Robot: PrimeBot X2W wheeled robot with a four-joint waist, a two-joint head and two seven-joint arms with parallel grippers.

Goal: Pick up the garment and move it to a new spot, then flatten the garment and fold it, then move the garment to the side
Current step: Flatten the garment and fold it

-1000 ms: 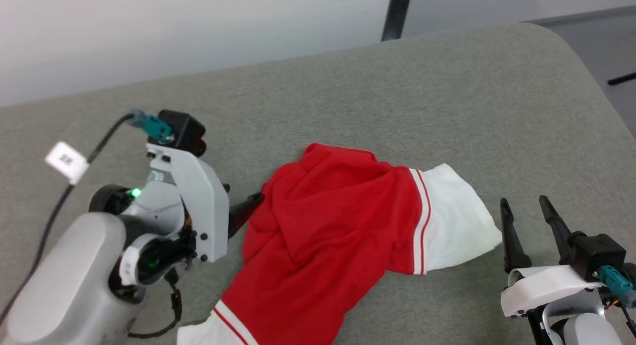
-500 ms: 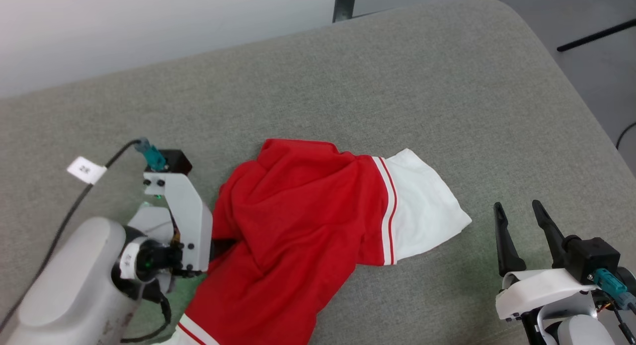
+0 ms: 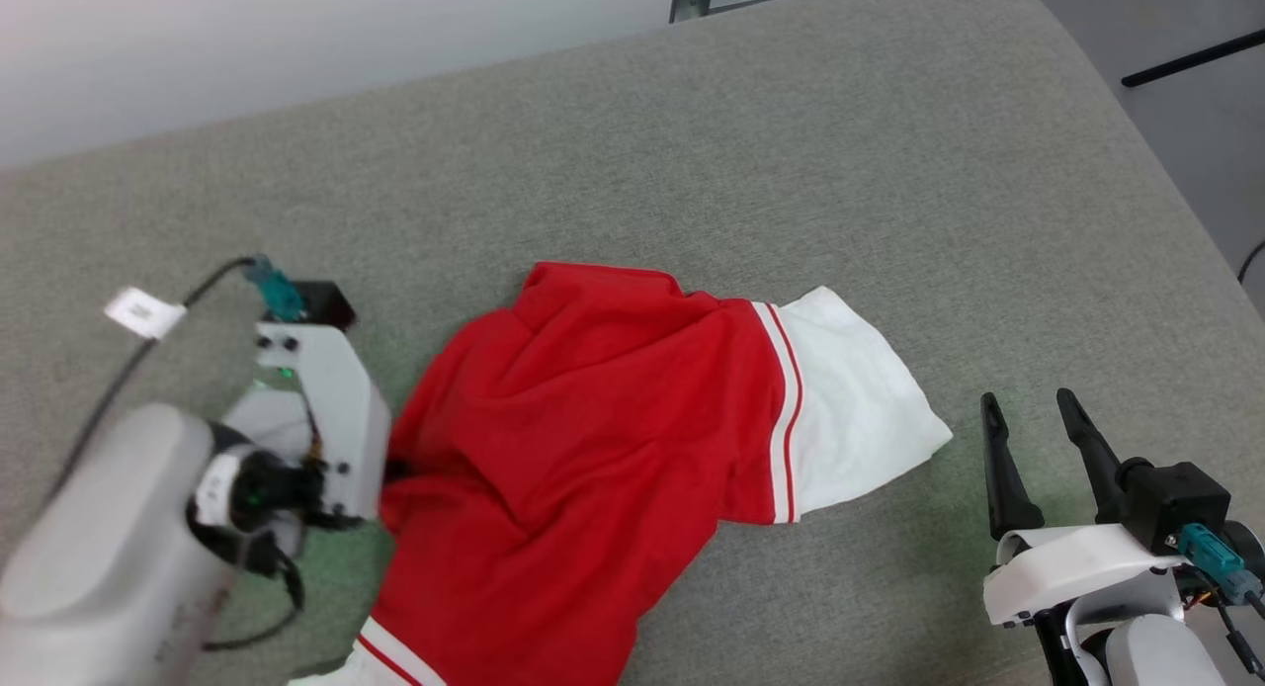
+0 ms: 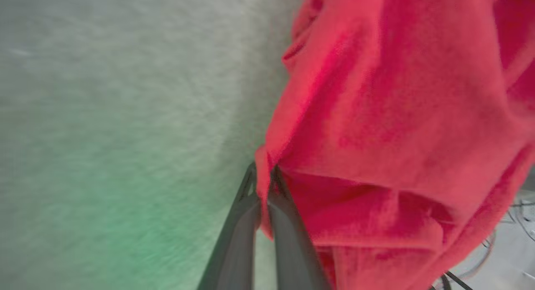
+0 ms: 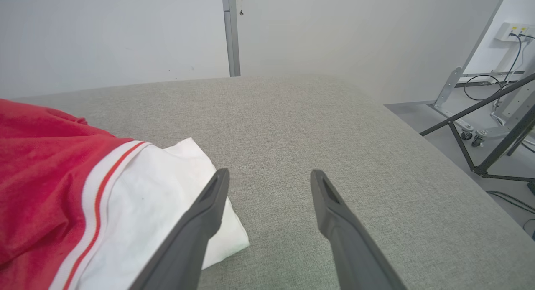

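Two grippers: L gripper [image 4: 262, 169] fingers just closed, pinching red white-sleeved jersey garment [image 3: 593, 439] edge; R gripper [image 3: 1028, 401] fingers spread, idle.
Garment: gripped; prob. lift next.

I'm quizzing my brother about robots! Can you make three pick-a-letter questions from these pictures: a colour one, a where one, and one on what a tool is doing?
1. The shirt is mostly: A blue; B green; C red.
2. Where is the right tool? A on the shirt; B beside the white sleeve; C under the shirt.
3. The left tool is: A shut on the shirt; B wide open; C holding a cup.
Answers: 1 C, plainly red. 2 B, it hangs over the grey table top, apart from the sleeve. 3 A, its fingers pinch a red fold.
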